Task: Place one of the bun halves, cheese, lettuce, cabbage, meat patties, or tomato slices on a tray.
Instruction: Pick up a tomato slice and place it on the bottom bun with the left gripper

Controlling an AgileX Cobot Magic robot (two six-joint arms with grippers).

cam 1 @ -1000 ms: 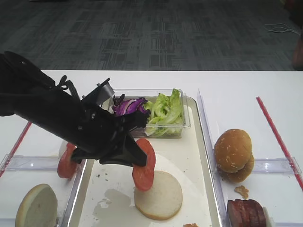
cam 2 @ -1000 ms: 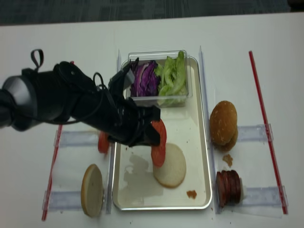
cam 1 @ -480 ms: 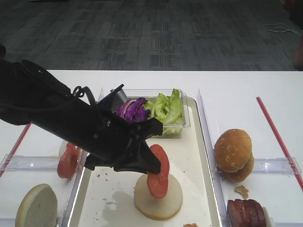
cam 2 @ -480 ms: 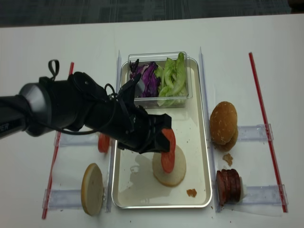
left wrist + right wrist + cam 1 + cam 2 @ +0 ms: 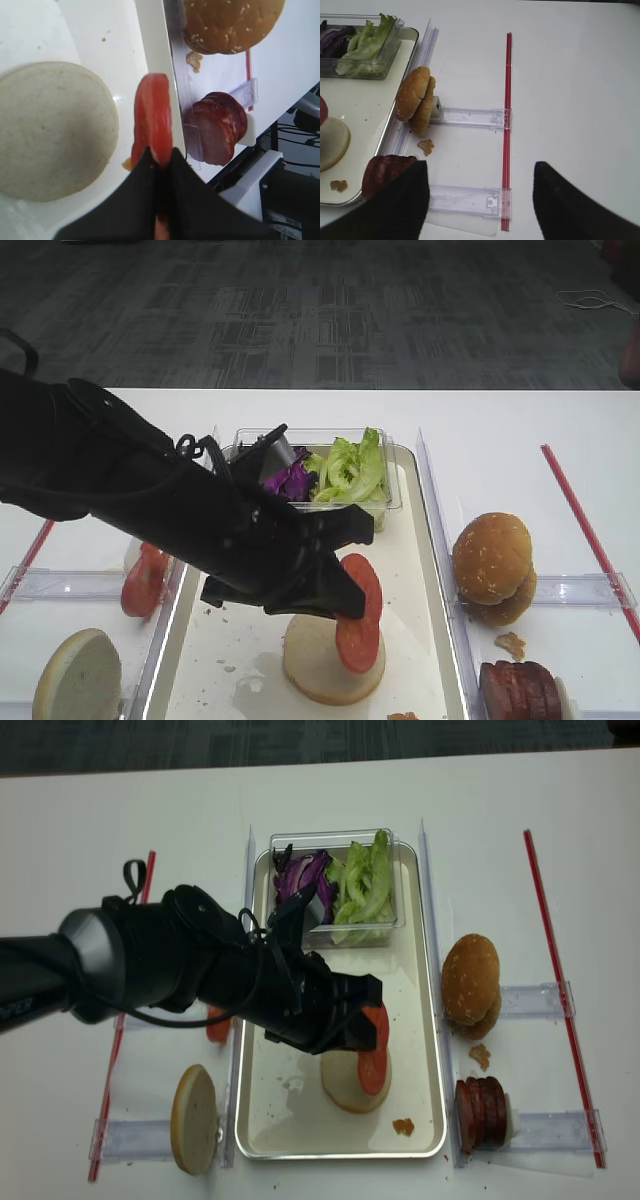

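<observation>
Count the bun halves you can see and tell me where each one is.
4, perhaps more hidden: a cut-face half on the tray under the held tomato slice, one left of the tray, and two seeded domes stacked to its right.

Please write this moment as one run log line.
left gripper: shut on tomato slice | slice: edge-up above bun half on tray | right gripper: idle

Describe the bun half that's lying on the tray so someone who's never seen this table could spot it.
Find the big cream tray in the middle. Near its front lies a pale round bun half, cut face up, under the held tomato slice. The other buns sit off the tray.
</observation>
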